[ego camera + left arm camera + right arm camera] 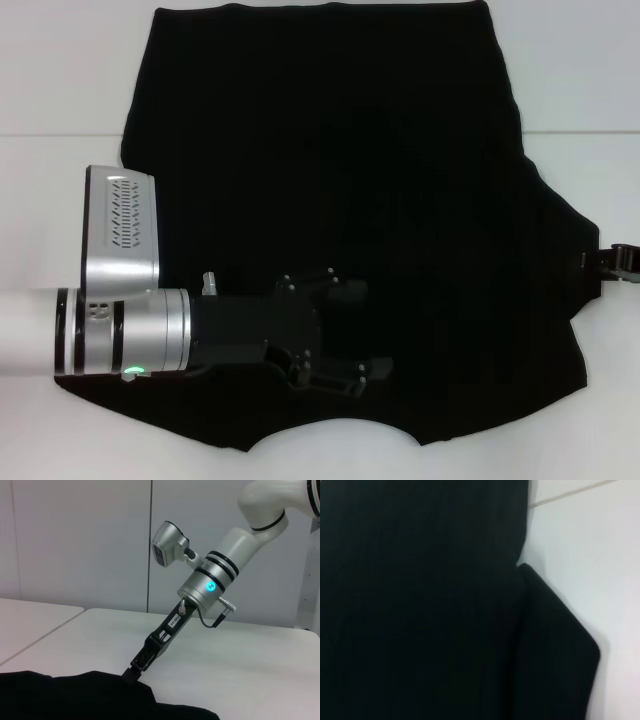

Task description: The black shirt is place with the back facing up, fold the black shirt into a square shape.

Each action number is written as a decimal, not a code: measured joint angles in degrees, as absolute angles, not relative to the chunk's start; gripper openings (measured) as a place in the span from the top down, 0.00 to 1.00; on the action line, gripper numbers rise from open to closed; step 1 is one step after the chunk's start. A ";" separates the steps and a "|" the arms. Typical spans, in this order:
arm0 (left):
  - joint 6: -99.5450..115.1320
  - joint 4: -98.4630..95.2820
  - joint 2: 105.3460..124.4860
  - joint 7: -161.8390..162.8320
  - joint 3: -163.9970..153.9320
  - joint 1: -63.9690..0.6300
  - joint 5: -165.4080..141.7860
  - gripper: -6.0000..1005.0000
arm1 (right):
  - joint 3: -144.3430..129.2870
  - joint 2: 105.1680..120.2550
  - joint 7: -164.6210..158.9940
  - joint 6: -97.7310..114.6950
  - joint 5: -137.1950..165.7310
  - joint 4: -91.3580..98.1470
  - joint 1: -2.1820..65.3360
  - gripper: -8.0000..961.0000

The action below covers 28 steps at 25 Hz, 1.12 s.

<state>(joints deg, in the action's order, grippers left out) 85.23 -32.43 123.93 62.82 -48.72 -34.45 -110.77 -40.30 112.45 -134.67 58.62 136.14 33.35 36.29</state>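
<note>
Black shirt (pixel 400 200) spread on white table (pixel 60 80). Left gripper (pixel 345 335) over it, open and empty. Right gripper (pixel 131 672) at sleeve edge, can't tell grip.

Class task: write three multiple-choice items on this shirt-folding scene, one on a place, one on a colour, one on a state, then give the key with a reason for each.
1. Where is the left gripper?
A. over the near part of the black shirt
B. off the table
C. at the shirt's far edge

2. What colour is the light on the left arm's wrist?
A. red
B. green
C. none

3. How does the shirt lie?
A. rolled up
B. hanging in the air
C. spread over the table

Key: 1 A, the head view shows it above the fabric near the neckline. 2 B, a green glow shows on the silver wrist. 3 C, it lies spread out; the right gripper touches its edge.
</note>
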 joint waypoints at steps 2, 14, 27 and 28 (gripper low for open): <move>85.24 -32.43 123.93 62.83 -48.52 -34.45 -110.75 0.05 | -40.33 113.04 -134.62 58.14 136.15 33.49 36.36 0.38; 85.21 -32.54 123.93 62.84 -48.25 -34.45 -110.65 0.06 | -40.19 113.56 -134.49 56.58 136.09 33.98 36.48 0.74; 85.49 -32.43 123.93 63.46 -48.15 -34.34 -109.75 0.06 | -34.46 113.65 -129.57 56.50 134.66 34.02 34.62 0.99; 85.49 -32.43 123.93 63.53 -48.16 -34.34 -109.73 0.06 | -33.57 113.69 -128.78 56.53 134.10 34.02 34.24 0.98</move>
